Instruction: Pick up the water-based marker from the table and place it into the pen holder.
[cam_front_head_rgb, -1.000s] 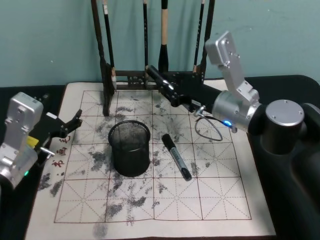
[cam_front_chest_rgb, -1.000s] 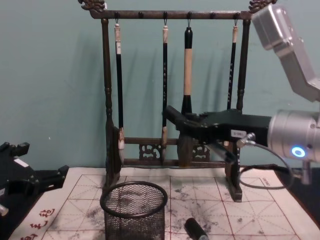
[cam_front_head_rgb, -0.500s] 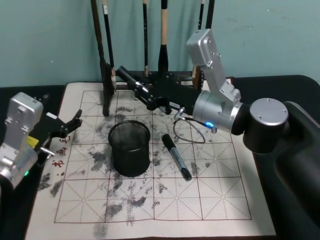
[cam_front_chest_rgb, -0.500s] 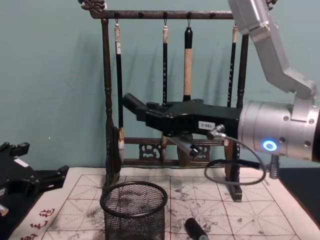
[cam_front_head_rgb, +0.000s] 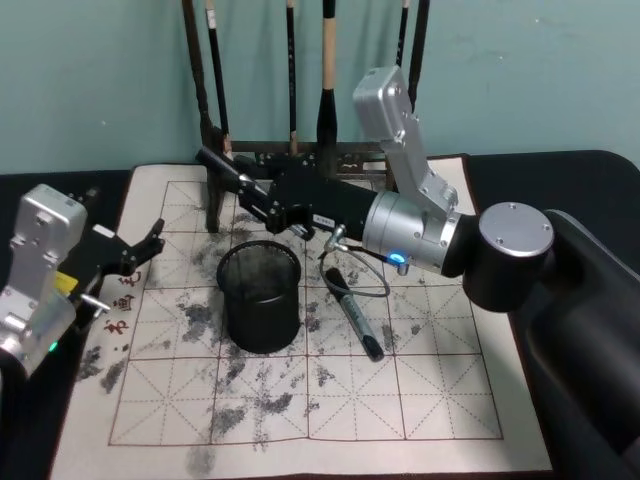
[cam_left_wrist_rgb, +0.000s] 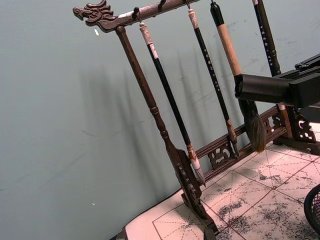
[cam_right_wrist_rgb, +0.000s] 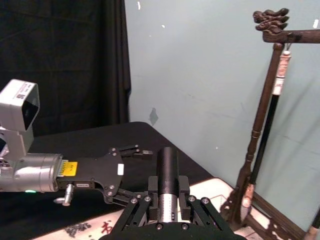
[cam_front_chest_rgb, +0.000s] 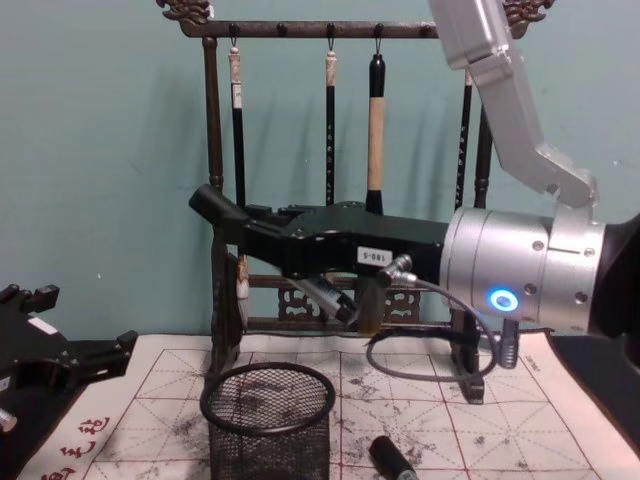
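My right gripper (cam_front_head_rgb: 264, 200) is shut on a black water-based marker (cam_front_head_rgb: 222, 168), held tilted, its cap end up to the left. It hangs above the far rim of the pen holder (cam_front_head_rgb: 258, 298), a black mesh cup on the stained grid mat of the table (cam_front_head_rgb: 420, 400). The chest view puts the marker (cam_front_chest_rgb: 212, 205) and gripper (cam_front_chest_rgb: 262, 232) well above the cup (cam_front_chest_rgb: 268, 425). In the right wrist view the marker (cam_right_wrist_rgb: 167, 162) sticks out between the fingers. My left gripper (cam_front_head_rgb: 145, 245) rests open at the mat's left edge.
A second black marker (cam_front_head_rgb: 352, 312) lies on the mat right of the cup. The tall wooden brush rack (cam_front_chest_rgb: 330, 30) with several hanging brushes stands just behind the right gripper. A looped cable (cam_front_chest_rgb: 420, 355) hangs under the right wrist.
The right arm has swung left across the front of the rack with the marker, from right of the cup to above its far rim. The left arm has stayed still.
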